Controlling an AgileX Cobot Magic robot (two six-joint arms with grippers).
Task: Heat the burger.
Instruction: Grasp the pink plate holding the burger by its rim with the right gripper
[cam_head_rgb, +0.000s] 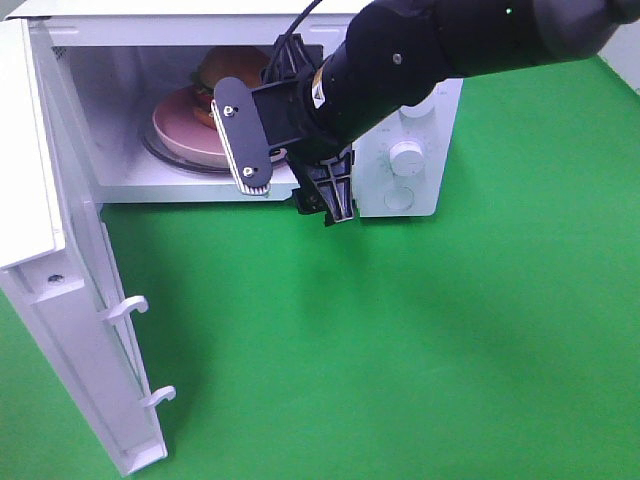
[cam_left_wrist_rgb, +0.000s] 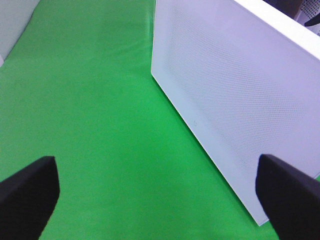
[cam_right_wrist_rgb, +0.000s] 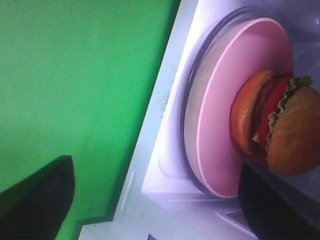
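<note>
The microwave (cam_head_rgb: 420, 110) stood on the green desk (cam_head_rgb: 420, 350) with its door (cam_head_rgb: 60, 290) swung wide to the left. Inside, the burger (cam_head_rgb: 222, 63) sat on the pink plate (cam_head_rgb: 178, 128), toward the plate's back edge. The plate itself rested on the glass turntable (cam_right_wrist_rgb: 191, 105). From the right wrist the burger (cam_right_wrist_rgb: 282, 131) showed clearly: glossy bun halves with a green lettuce frill and a red layer between. It was well inside the oven and nothing was touching it.

The right hand (cam_head_rgb: 298, 198) hung just in front of the oven mouth, beside the control knob (cam_head_rgb: 407, 155). Its fingers were spread wide and gripped nothing at all.

The left hand (cam_left_wrist_rgb: 157, 197) was out of the high camera's sight. Its own view showed it over bare desk near the door's (cam_left_wrist_rgb: 235, 85) outer face, also fully spread and holding nothing.
</note>
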